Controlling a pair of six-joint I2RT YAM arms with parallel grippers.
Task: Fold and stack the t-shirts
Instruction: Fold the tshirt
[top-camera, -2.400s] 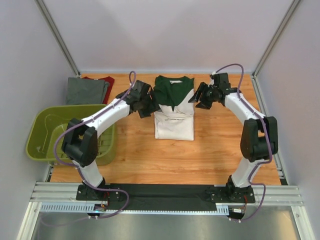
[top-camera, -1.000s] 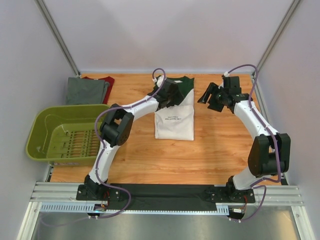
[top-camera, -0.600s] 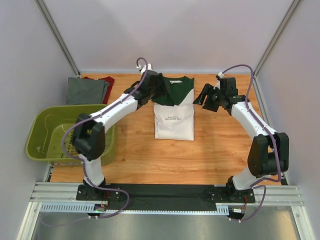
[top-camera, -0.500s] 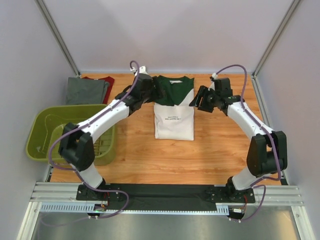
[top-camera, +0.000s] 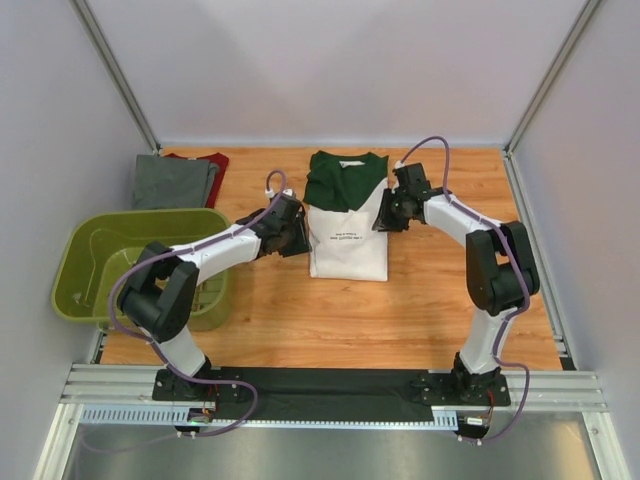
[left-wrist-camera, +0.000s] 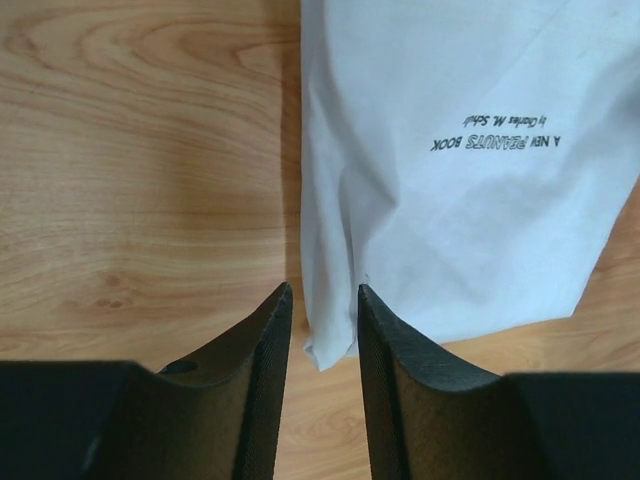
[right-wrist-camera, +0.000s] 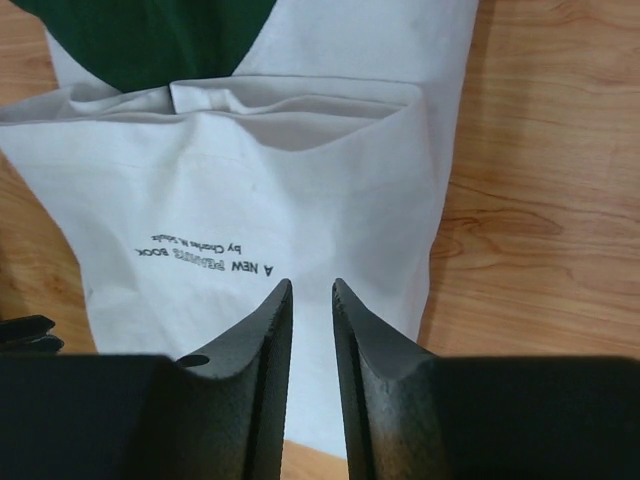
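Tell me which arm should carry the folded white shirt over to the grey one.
Left. The left gripper sits at the left edge of the white shirt, the side facing the grey shirt at back left. The right gripper is at the opposite edge and would likely have to reach across.

light: bright, even | shadows: soft, short | focus: sharp, foreground perhaps slightly soft
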